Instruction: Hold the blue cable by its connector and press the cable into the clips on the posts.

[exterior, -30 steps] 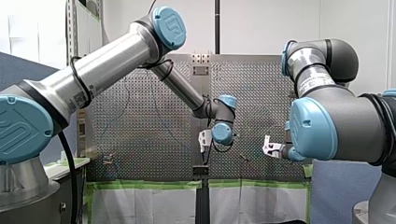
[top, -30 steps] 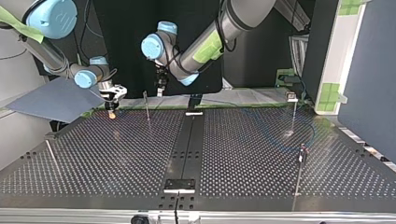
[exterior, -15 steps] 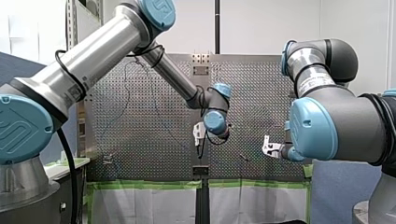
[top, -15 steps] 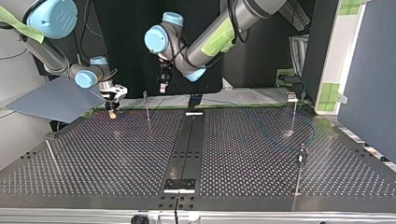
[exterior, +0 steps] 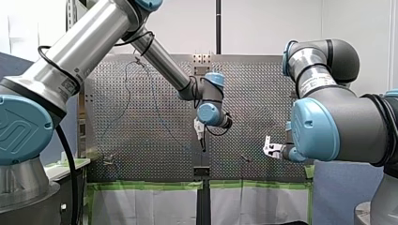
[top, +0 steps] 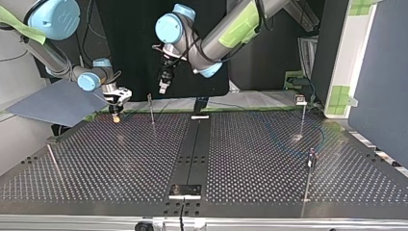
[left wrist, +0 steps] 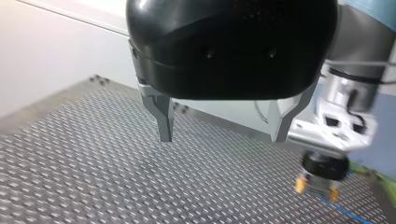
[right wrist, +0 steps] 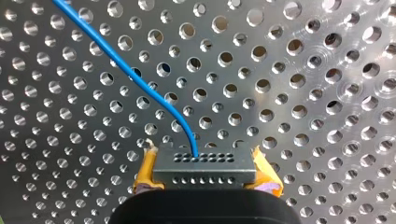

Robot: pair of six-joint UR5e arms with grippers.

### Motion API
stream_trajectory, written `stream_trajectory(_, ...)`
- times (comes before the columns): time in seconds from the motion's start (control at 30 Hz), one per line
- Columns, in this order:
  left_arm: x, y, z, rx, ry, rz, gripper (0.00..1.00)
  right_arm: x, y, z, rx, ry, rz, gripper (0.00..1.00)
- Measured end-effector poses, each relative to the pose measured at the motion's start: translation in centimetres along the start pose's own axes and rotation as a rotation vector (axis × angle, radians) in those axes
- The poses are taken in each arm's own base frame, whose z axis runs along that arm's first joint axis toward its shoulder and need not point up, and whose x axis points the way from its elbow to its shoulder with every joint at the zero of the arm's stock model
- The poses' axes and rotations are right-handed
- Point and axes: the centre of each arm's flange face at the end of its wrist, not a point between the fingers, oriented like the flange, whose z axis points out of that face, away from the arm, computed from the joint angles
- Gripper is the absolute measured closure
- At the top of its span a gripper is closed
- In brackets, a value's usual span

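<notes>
My right gripper (top: 115,115) is down at the far edge of the perforated metal worktop (top: 120,159), at the top view's left, and its yellow-padded fingers (right wrist: 145,171) are clamped on the dark grey rectangular connector (right wrist: 204,161). Right wrist view now: the connector lies crosswise between the two pads, long axis running from pad to pad, its two rows of small holes facing the camera. The thin blue cable (right wrist: 140,79) leaves the middle of the connector's upper row, points ahead of the gripper, then bends and runs off at a slant, low over the worktop's holes. Over to my left gripper (left wrist: 223,133): black body, metal fingers (left wrist: 164,122) held apart with nothing between them, hanging well above the worktop. In its wrist view the other arm's gripper shows off to one side, yellow pads down, a bit of blue cable beside it. From the top view, a slender upright metal post (top: 150,109) stands just beside my right gripper, toward the view's middle, with my left gripper above it. Toward the camera the worktop stretches wide, another thin post (top: 310,168) standing well apart at the view's right.
</notes>
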Motion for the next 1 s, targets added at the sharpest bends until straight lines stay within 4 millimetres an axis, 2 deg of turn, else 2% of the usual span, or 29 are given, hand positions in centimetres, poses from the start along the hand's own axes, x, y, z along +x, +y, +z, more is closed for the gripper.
stream_trajectory(0.8,-5.6,0.2,-6.2,0.069,-0.160,-0.084,0.00,0.1,0.0,-0.1,-0.006,-0.008,-0.011,1.00)
stream_trajectory(1.0,-6.4,0.7,-8.2,0.071,-0.163,-0.085,0.00,0.9,-0.1,-0.2,-0.012,-0.022,-0.022,1.00)
